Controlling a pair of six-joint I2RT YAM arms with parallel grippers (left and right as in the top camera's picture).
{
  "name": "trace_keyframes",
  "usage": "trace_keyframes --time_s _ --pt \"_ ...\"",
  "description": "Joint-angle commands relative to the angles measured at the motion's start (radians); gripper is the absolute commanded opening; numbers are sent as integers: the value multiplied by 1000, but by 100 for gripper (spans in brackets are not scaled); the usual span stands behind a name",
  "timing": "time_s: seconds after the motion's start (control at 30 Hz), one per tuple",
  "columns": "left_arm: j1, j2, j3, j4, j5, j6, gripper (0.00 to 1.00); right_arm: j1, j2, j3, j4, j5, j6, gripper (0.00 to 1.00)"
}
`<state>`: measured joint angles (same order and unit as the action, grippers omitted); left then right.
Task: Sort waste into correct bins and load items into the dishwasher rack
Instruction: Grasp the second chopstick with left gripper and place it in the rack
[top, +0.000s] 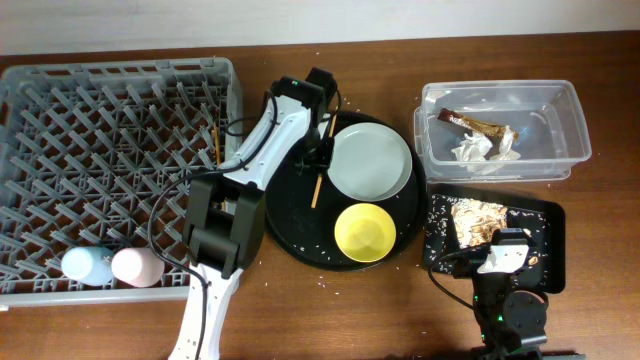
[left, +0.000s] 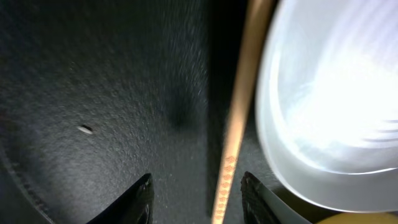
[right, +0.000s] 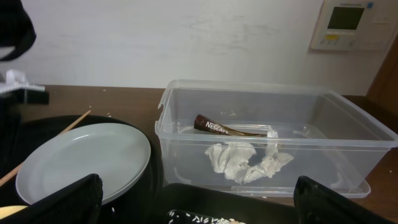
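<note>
One crumpled napkin (top: 480, 148) sits in the clear tub (top: 500, 87), scraps (top: 478, 222) in the black tray (top: 548, 232); left gripper (left: 198, 186) part open, right gripper (right: 199, 202) spread wide.

The worktop (top: 330, 320) is brown wood grain. The rack (top: 120, 68) is matt grey plastic. The tub (right: 348, 149) is clear glossy plastic. The napkin (right: 236, 160) is crumpled white paper. The round black tray (left: 93, 74) looks finely grainy. The plate (right: 81, 162) is smooth and glossy.

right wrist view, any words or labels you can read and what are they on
"NESCAFE": white letters on the brown snack wrapper lying in the clear rectangular plastic tub.
White wall control panel: its screen and markings are too small to read.
No other text is readable.
</note>
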<state>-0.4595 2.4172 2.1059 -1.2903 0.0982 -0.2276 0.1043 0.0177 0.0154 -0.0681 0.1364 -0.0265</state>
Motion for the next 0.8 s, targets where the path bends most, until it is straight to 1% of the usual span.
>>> trace_keyframes --time_s 0.0,0.03,0.1,0.13,0.17,0.2,0.27,0.33,0.4,0.47,0.53,0.6,0.67,0.73,0.77 --pt "-3 -5 -77 34 48 30 45 -7 -5 -8 -3 -2 8 99" --pt "-15 -5 -84 58 63 47 45 -7 -5 -8 -3 -2 8 99" --pt "-36 -4 -95 71 20 50 39 -7 -5 -8 -3 -2 8 98" --pt "-48 -3 -101 70 -35 49 31 -7 -5 -8 -3 -2 8 98" --pt "-49 -3 -106 66 -74 23 11 -7 -5 -8 -3 -2 8 98" --pt "-47 -3 -106 66 -95 -5 0 -7 -5 -8 -3 -2 8 99" --pt "-39 -3 -97 69 -95 -24 0 -7 -5 -8 -3 -2 8 98" --pt "-13 -19 -36 13 -95 -26 0 -7 -5 -8 -3 -2 8 98" --pt "35 -103 48 -90 -96 -26 0 -7 -5 -8 -3 -2 8 98" --pt "89 -200 74 -134 -146 -26 0 -7 -5 -8 -3 -2 8 98" --pt "169 -288 74 -211 -241 -25 0 -7 -5 -8 -3 -2 8 98" --pt "246 -294 63 -274 -253 13 0 -7 -5 -8 -3 -2 8 98" --pt "296 -294 8 -285 -253 30 0 -7 -5 -8 -3 -2 8 98" --pt "316 -293 -66 -255 -253 85 0 -7 -5 -8 -3 -2 8 98" --pt "317 -292 -106 -242 -253 88 0 -7 -5 -8 -3 -2 8 98"
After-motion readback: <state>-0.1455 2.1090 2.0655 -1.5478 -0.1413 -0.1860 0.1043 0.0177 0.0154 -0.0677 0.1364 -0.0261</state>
